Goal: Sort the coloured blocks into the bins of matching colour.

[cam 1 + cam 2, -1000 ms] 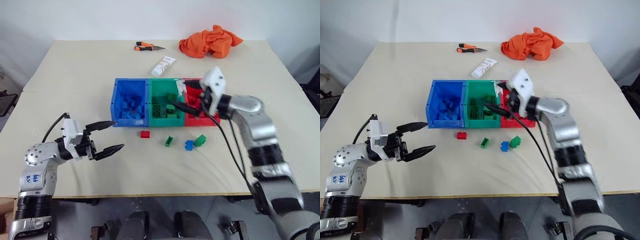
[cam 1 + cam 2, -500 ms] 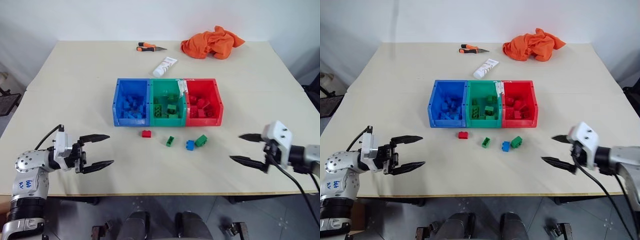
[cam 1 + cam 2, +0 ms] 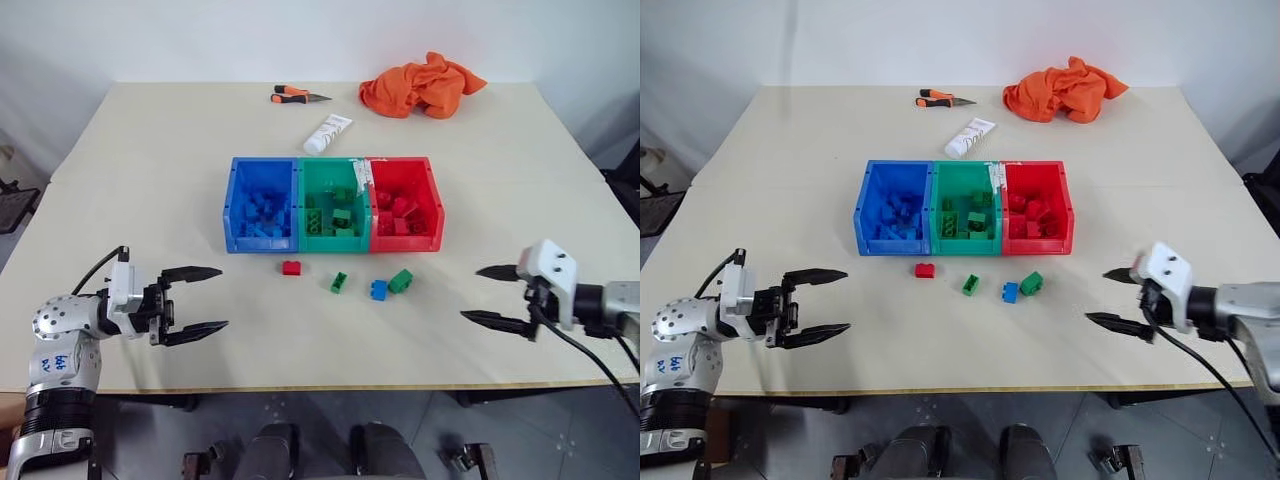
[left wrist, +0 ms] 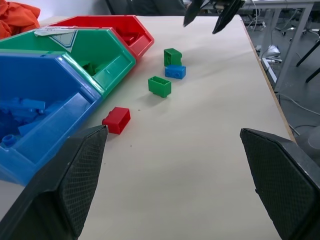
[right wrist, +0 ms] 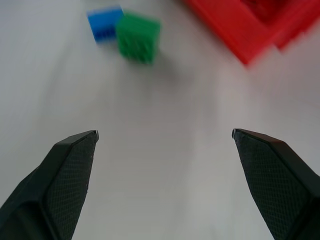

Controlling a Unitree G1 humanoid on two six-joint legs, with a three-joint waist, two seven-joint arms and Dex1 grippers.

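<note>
Only unreadable print, white tube (image 3: 327, 132)

Lab or workshop, bare table (image 3: 150, 170), pliers (image 3: 296, 95), office chairs (image 4: 145, 6)

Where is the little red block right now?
The red block lies on the table just in front of the blue bin, leftmost of the four loose blocks, left of a small green block.

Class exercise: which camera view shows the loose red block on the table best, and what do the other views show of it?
The left wrist view: the red block sits large and near, its shape clear, just beside the blue bin. Both eye views show it small, lying in front of the blue bin and left of the other loose blocks. The right wrist view looks at a blue and a green block instead.
</note>
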